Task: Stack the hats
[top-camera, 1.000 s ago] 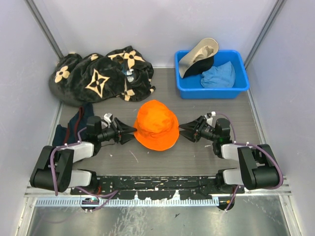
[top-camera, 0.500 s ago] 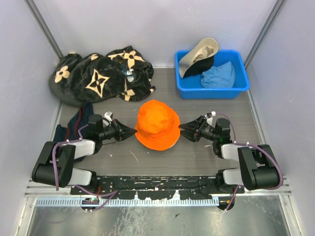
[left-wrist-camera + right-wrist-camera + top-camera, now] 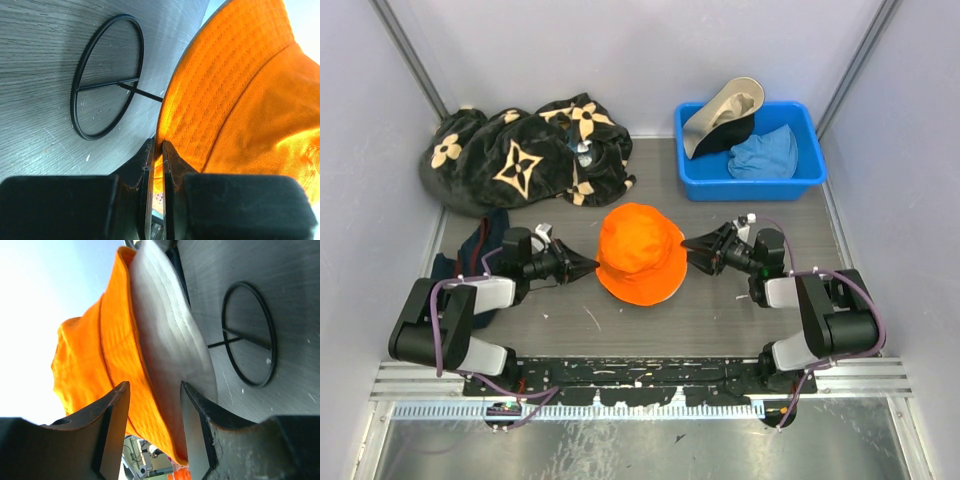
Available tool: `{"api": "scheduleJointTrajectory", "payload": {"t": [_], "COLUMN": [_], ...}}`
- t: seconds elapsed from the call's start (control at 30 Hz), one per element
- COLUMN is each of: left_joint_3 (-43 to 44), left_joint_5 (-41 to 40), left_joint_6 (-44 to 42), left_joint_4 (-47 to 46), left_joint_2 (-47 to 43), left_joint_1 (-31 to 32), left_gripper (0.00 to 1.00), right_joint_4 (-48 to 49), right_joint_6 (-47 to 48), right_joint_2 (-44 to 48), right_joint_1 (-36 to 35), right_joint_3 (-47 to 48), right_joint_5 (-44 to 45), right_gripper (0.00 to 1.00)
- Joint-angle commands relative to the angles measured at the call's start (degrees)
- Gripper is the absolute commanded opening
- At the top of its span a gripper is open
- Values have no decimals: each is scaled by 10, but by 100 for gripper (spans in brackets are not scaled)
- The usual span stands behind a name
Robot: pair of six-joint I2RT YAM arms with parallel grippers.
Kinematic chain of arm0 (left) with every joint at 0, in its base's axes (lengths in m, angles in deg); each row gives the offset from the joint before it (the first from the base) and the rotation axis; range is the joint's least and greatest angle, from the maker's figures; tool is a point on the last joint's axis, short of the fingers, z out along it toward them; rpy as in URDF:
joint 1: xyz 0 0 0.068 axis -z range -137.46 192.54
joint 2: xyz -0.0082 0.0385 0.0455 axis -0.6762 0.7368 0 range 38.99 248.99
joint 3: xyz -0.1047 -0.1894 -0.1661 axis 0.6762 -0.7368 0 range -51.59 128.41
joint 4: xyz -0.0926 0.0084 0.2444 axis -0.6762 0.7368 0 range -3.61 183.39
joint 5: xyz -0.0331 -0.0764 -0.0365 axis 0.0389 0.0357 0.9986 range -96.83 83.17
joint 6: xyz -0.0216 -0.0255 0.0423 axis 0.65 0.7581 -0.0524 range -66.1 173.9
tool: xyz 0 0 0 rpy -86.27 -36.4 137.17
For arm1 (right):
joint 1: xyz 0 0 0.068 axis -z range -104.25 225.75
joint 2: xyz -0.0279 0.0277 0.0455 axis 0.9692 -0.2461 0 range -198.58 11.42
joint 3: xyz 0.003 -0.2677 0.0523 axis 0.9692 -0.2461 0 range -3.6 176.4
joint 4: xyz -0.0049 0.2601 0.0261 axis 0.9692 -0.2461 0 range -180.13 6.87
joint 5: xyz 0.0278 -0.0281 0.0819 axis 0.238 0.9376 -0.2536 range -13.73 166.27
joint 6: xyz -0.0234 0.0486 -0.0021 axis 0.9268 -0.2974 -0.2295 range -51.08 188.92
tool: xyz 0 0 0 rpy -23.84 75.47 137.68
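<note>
The orange hat (image 3: 639, 252) sits crown up on a black wire stand in the middle of the table. My left gripper (image 3: 591, 266) is shut on its left brim, and the left wrist view shows the brim (image 3: 200, 95) pinched between the jaws (image 3: 161, 150). My right gripper (image 3: 689, 246) is open at the hat's right edge, and its jaws (image 3: 152, 397) stand on either side of the brim (image 3: 150, 340) without pinching it. The beige hat (image 3: 720, 108), a black hat (image 3: 737, 134) and the light blue hat (image 3: 763, 152) lie in the blue bin (image 3: 750, 186).
A large black cloth with tan flower motifs (image 3: 520, 152) is heaped at the back left. A dark navy garment with red stripes (image 3: 470, 250) lies by the left arm. The thin black ring base of the hat's stand shows on the table (image 3: 107, 75) (image 3: 248, 332).
The left gripper has shut on the orange hat's brim, and the hat has stayed in about the same spot. The right gripper has moved in so that its open jaws straddle the brim.
</note>
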Motion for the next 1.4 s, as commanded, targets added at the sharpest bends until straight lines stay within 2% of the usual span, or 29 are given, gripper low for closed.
{"api": "scheduleJointTrajectory", "payload": {"t": [0.0, 0.13, 0.2, 0.37, 0.53, 0.6, 0.9, 1.13, 1.23, 1.3, 1.37], "left_joint_3": [15, 25, 30, 38, 45, 47, 49, 48, 53, 57, 61], "left_joint_5": [2, 4, 4, 5, 9, 10, 13, 13, 9, 5, 3], "left_joint_6": [-20, -27, -33, -34, -33, -33, -32, -25, -23, -30, -37], "left_joint_4": [17, 32, 42, 42, 36, 34, 26, 17, 22, 40, 57], "left_joint_2": [14, 14, 15, 25, 39, 43, 58, 55, 41, 31, 19], "left_joint_1": [-1, 0, -1, -1, -1, -1, -1, -1, -3, -7, -16], "left_gripper": [15, 15, 15, 15, 15, 15, 14, 15, 21, 34, 41], "right_joint_4": [116, 130, 134, 173, 194, 188, 58, 16, -10, -31, -49], "right_joint_6": [-32, -39, -41, -60, -65, -54, 51, 76, 91, 102, 112], "right_joint_2": [-41, -76, -90, -124, -149, -156, -154, -133, -113, -101, -90], "right_joint_1": [2, 2, 2, 1, 1, 2, 1, 1, 1, 1, 2], "right_joint_3": [44, 74, 86, 92, 69, 58, 69, 89, 98, 105, 110], "right_joint_5": [-5, -7, -9, -16, -19, -18, -17, -20, -19, -19, -17], "right_gripper": [51, 51, 47, 22, 4, 1, 1, 2, 11, 22, 29]}}
